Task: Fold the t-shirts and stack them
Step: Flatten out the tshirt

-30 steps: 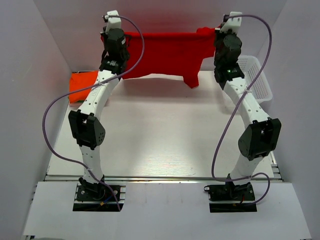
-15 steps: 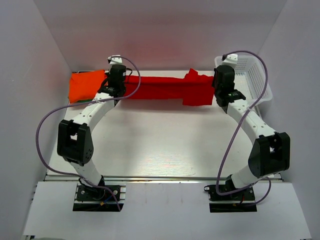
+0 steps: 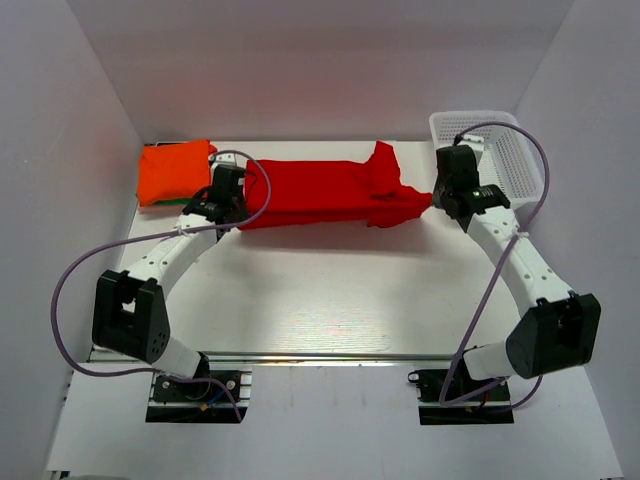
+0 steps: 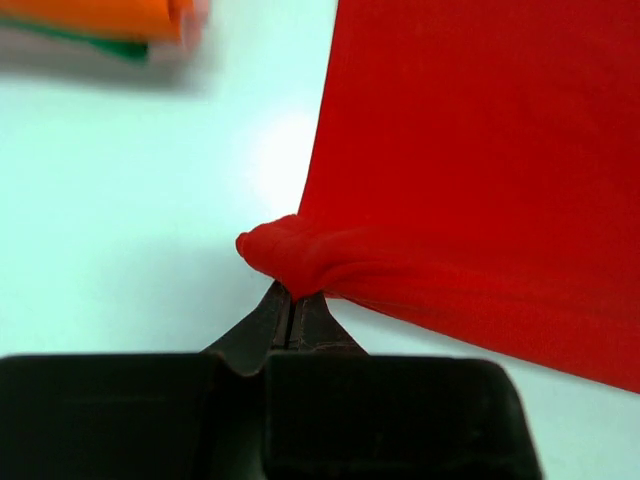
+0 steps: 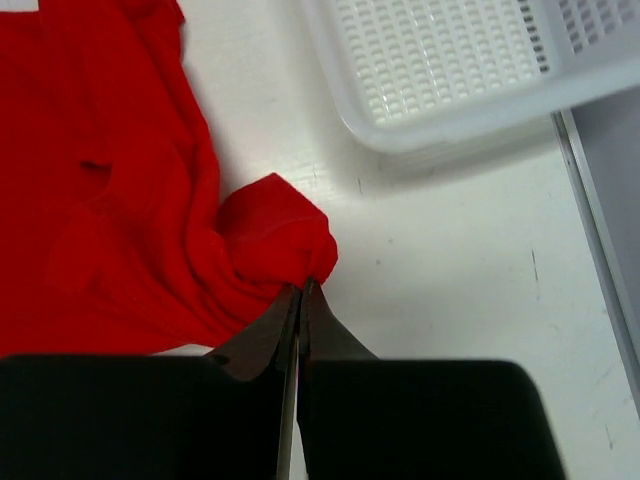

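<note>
The red t-shirt (image 3: 320, 192) lies stretched across the back of the table, with one sleeve sticking up at its right. My left gripper (image 3: 236, 215) is shut on its left end, which bunches at the fingertips in the left wrist view (image 4: 295, 262). My right gripper (image 3: 437, 196) is shut on its right end, which bunches in the right wrist view (image 5: 280, 240). The folded orange t-shirt (image 3: 172, 172) lies on a green one (image 4: 90, 37) at the back left.
A white mesh basket (image 3: 500, 155) stands at the back right, close to my right gripper; it also shows in the right wrist view (image 5: 450, 60). White walls close in the table at the back and both sides.
Both arms have lowered the red shirt from hanging in the air down onto the table and drawn it toward the near side. It now is stretched between the grippers.
</note>
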Available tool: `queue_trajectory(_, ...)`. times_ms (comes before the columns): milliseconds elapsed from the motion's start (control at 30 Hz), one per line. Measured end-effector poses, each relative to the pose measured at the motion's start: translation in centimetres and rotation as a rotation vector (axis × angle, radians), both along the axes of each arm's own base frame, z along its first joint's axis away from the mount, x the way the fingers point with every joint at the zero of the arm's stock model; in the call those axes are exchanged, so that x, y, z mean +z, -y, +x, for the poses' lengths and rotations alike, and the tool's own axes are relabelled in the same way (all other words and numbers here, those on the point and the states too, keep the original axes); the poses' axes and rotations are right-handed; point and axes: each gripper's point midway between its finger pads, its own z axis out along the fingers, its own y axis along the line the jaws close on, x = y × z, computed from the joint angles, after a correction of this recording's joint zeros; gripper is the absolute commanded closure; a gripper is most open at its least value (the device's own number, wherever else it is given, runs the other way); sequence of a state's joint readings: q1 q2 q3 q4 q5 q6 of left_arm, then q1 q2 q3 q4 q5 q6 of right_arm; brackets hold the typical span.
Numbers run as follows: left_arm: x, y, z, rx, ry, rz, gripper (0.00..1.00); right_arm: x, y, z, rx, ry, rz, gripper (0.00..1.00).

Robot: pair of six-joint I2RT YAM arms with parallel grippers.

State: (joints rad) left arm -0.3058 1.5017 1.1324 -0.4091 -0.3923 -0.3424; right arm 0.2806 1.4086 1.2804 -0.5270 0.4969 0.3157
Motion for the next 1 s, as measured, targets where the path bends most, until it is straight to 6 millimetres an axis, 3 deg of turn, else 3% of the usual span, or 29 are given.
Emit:
queue_trajectory(167,-3.6,0.5,-4.0,-0.006,-0.111,-0.083,1.0,-1.5,0.5,-3.0,-0.004,-0.061,0.019,1.0)
queue_trajectory(333,-8.3,1.3,-8.6,-0.023,-0.267,-0.162,1.0,-7.7,1.1,-6.9,-0.047,-0.248,0.02,1.0)
queue_trajectory(433,-11.0,1.7,-11.7,-0.035,-0.37,-0.205,0.89,-11.4,1.7,-9.9,-0.105,-0.353,0.031,0.98)
queue_trajectory(467,-11.8,1.8,-12.7,-0.039,-0.401,-0.218,0.85,-12.5,1.9,-10.9,-0.12,-0.379,0.038,0.87)
queue_trajectory(533,-12.7,1.9,-14.6,-0.047,-0.45,-0.237,0.49,-14.9,2.0,-13.6,-0.143,-0.44,0.064,0.58)
queue_trajectory(600,-13.0,1.9,-16.1,-0.051,-0.483,-0.251,0.2,-16.5,2.1,-15.9,-0.149,-0.489,0.086,0.49)
queue_trajectory(633,-13.0,2.0,-16.5,-0.052,-0.489,-0.258,0.17,-17.0,2.0,-16.8,-0.145,-0.503,0.099,0.39)
queue_trajectory(700,-12.5,2.1,-17.1,-0.058,-0.487,-0.273,0.02,-17.3,1.8,-17.5,-0.144,-0.506,0.124,0.27)
queue_trajectory(933,-10.8,2.3,-17.5,-0.055,-0.433,-0.315,0.0,-15.7,0.6,-16.5,-0.063,-0.421,0.18,0.1)
queue_trajectory(1000,-10.3,2.4,-17.1,-0.056,-0.424,-0.316,0.0,-14.8,-0.1,-15.5,-0.001,-0.37,0.2,0.1)
